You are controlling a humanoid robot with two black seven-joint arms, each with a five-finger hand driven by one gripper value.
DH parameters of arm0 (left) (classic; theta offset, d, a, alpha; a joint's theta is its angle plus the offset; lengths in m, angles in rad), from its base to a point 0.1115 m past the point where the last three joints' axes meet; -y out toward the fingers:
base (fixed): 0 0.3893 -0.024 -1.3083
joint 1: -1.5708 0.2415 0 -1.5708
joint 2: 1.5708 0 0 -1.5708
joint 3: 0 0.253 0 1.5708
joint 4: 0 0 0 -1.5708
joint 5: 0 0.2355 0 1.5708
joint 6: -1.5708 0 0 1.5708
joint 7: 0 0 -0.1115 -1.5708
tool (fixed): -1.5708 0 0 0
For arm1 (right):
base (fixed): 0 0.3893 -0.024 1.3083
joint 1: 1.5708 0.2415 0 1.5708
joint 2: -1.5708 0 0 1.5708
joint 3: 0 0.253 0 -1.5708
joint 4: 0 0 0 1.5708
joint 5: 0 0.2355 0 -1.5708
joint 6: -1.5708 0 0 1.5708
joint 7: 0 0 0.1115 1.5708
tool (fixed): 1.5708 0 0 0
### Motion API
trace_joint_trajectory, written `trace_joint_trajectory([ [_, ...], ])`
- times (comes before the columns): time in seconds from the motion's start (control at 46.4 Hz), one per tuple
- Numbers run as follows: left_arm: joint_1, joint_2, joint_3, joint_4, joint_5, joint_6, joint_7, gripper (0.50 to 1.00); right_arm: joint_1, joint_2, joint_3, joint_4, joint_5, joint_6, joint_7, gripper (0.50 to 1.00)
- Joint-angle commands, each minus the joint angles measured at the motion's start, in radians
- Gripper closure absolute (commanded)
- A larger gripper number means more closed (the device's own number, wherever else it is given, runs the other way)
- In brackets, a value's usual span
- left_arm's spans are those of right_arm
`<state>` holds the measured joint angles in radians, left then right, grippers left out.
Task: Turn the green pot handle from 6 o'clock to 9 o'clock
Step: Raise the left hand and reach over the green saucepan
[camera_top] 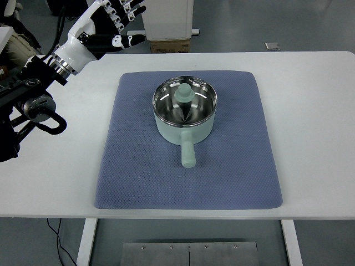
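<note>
The left hand [113,19] hovers at the upper left of the frame, fingers spread and holding nothing, well apart from the green pot [184,111]. The pot sits at the centre of the blue mat [138,172], its handle [187,152] pointing toward the bottom edge. To turn it well, the hand should probably come down beside the handle, push it steadily leftward, and keep the pot centred.

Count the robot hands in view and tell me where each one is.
1. The left hand is raised past the table's far left corner, fingers spread, well away from the green pot. The right hand is out of view.
</note>
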<state>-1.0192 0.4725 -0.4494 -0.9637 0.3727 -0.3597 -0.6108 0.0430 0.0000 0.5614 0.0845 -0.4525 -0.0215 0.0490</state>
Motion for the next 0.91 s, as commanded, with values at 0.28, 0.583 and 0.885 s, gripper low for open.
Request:
trace_joint_trajectory([
  [0.28,-0.041,0.051,0.003,-0.105,0.17,-0.004,0.0,0.5,0.0,0.0,0.0,0.0,0.0,0.0,0.0,0.5],
  [0.583,-0.056,0.07,0.009,-0.176,0.322,-0.004,0.0,0.5,0.0,0.0,0.0,0.0,0.0,0.0,0.0,0.5],
  [0.885,-0.087,0.095,0.017,-0.254,0.394,-0.012,0.0,0.5,0.0,0.0,0.0,0.0,0.0,0.0,0.0,0.5],
])
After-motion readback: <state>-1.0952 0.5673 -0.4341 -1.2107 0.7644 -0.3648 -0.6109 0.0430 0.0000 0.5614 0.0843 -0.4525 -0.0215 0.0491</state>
